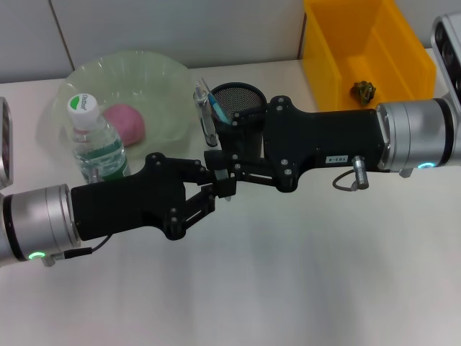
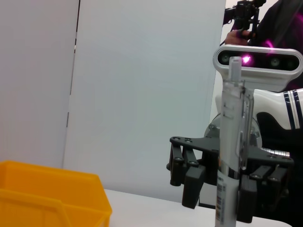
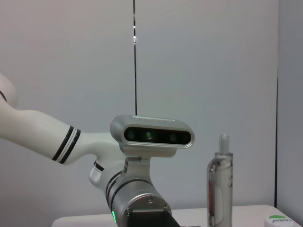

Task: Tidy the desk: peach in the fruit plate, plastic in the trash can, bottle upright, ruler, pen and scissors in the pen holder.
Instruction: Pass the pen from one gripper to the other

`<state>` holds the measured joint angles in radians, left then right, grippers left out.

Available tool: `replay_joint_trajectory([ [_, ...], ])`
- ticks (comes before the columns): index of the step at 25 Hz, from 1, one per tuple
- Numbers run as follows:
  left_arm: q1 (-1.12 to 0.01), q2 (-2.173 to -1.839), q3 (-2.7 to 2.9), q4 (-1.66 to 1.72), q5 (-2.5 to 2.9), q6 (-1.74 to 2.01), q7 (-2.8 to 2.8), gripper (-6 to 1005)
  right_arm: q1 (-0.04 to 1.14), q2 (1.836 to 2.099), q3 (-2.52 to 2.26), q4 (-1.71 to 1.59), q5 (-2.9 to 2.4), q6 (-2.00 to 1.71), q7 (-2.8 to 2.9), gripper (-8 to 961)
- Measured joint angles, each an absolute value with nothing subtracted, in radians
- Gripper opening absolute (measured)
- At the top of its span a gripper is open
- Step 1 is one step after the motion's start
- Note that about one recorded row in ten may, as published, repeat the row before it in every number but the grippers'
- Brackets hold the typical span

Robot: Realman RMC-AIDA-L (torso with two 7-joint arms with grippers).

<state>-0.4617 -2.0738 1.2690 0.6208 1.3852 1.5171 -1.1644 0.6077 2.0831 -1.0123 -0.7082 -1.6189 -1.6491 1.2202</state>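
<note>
A clear pen (image 2: 230,156) stands upright between my two grippers, in front of the black mesh pen holder (image 1: 241,97). My right gripper (image 1: 222,171) reaches in from the right and is still closing. Facing it from the left, my left gripper (image 1: 209,189) is closed on the pen. Scissors and a ruler (image 1: 205,108) stick out of the holder. The pink peach (image 1: 124,121) lies in the green fruit plate (image 1: 166,79). The bottle (image 1: 95,140) stands upright at the plate's front. Crumpled plastic (image 1: 364,90) lies in the yellow trash can (image 1: 338,65).
The yellow trash can (image 2: 47,198) stands at the back right, close behind my right arm. Plate and bottle are just beyond my left forearm. White desk surface (image 1: 288,274) stretches toward the front.
</note>
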Motion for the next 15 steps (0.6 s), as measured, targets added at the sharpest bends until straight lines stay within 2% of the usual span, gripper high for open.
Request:
replay_joint_trajectory([
  [5, -0.462, -2.074, 1.269, 0.621, 1.385, 1.517, -1.164, 192, 0.610, 2.083, -1.014, -0.705, -1.619, -1.654, 1.218, 304],
  [13, -0.462, -2.074, 1.269, 0.621, 1.384, 1.516, -1.162, 194, 0.611, 2.083, -1.014, -0.704, -1.619, -1.656, 1.217, 168],
  [15, -0.462, -2.074, 1.269, 0.621, 1.384, 1.516, -1.164, 195, 0.611, 2.083, -1.014, -0.705, -1.619, -1.655, 1.216, 159],
])
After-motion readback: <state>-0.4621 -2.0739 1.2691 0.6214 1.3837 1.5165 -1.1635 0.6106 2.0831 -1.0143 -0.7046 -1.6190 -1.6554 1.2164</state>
